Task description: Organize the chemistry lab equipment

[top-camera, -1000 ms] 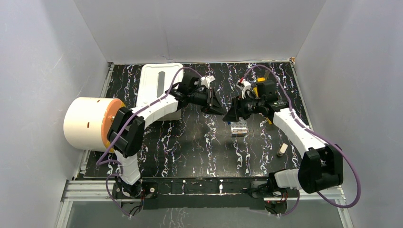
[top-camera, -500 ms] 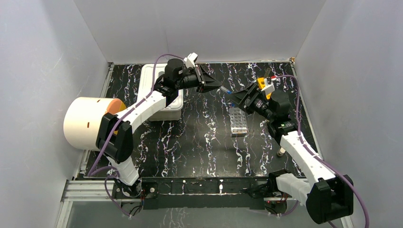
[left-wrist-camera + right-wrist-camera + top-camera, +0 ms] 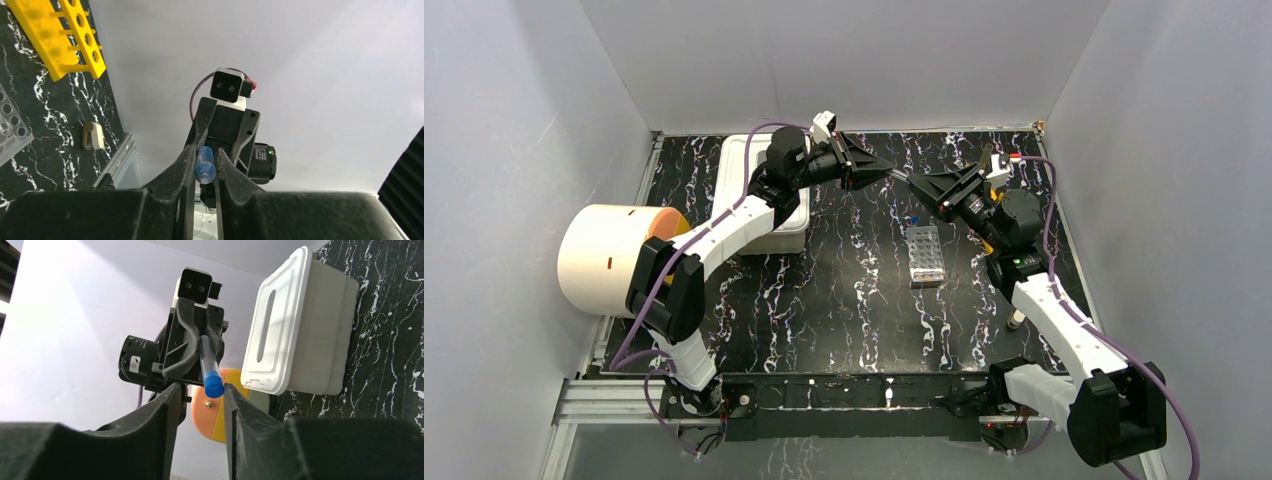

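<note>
My left gripper (image 3: 886, 172) is raised above the far middle of the table and is shut on a clear vial with a blue cap (image 3: 205, 166). The vial points cap-first at my right gripper (image 3: 920, 182), which faces it tip to tip. In the right wrist view the blue cap (image 3: 213, 383) lies between my right gripper's (image 3: 202, 390) open jaws, close to the right finger; touching or not, I cannot tell. The silver perforated rack (image 3: 925, 256) lies on the table below them. The yellow holed rack (image 3: 62, 35) shows in the left wrist view.
A white lidded box (image 3: 764, 190) stands at the back left. The big cream cylinder with an orange end (image 3: 609, 260) lies at the left edge. A small cream piece (image 3: 1017, 318) lies near the right edge. A small blue spot (image 3: 913, 217) sits at the rack's far end.
Both grippers rose from above the silver rack and moved back. The left one kept the vial and turned it toward the right gripper, whose open jaws came to the cap.
</note>
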Controlling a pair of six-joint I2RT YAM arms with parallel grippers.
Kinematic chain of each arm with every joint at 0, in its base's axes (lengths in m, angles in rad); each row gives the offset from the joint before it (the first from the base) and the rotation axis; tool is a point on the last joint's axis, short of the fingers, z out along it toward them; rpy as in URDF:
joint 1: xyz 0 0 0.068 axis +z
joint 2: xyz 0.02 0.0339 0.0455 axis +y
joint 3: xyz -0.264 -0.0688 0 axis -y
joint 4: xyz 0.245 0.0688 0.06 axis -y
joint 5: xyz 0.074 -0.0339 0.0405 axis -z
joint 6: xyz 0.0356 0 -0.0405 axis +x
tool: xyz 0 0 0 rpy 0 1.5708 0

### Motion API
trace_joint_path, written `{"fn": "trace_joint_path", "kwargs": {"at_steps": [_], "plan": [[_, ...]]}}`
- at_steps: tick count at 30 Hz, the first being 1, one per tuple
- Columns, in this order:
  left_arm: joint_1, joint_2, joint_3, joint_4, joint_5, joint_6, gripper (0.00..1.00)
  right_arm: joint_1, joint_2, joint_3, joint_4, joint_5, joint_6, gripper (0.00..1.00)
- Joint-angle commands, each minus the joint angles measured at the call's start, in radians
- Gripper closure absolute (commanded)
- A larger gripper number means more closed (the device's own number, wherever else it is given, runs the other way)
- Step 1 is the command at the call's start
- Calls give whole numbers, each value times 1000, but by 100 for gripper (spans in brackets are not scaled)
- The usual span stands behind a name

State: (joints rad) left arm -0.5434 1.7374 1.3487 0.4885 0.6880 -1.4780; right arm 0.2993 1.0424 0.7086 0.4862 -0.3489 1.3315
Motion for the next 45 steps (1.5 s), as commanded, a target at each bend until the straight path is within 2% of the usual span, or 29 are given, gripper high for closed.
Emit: {"fn": "trace_joint_path", "kwargs": {"at_steps": [1, 10, 17, 18, 20, 21, 23, 25, 28, 31, 38, 45], "plan": [[-3, -40, -17, 77, 27, -52, 100, 0, 18, 25, 97, -5, 49, 59], [-3, -41, -46, 115, 38, -81, 100, 0, 25, 30, 89, 16, 40, 69], [0, -34, -44, 113, 35, -75, 100, -1, 17, 55, 49, -1, 7, 83], [0, -33, -44, 107, 35, -70, 94, -2, 14, 63, 25, -2, -19, 83], [5, -41, -41, 41, 28, -21, 65, -12, 13, 106, -91, -5, -104, 84], [17, -69, -20, -138, -4, 134, 33, -23, 22, 187, -258, 1, -243, 84], [41, -111, 15, -403, -80, 372, 14, -47, 58, 307, -516, 8, -434, 84], [61, -169, 26, -606, -172, 579, 7, -53, 79, 431, -795, 101, -622, 85], [69, -230, 15, -722, -184, 745, 5, -56, 129, 568, -1054, 273, -790, 85], [69, -271, 23, -814, -201, 876, 5, -56, 191, 616, -1222, 343, -887, 84], [69, -307, 52, -921, -237, 1001, 5, -57, 293, 644, -1340, 431, -989, 85], [69, -334, 32, -952, -286, 1044, 5, 30, 408, 661, -1310, 489, -1034, 85]]}}
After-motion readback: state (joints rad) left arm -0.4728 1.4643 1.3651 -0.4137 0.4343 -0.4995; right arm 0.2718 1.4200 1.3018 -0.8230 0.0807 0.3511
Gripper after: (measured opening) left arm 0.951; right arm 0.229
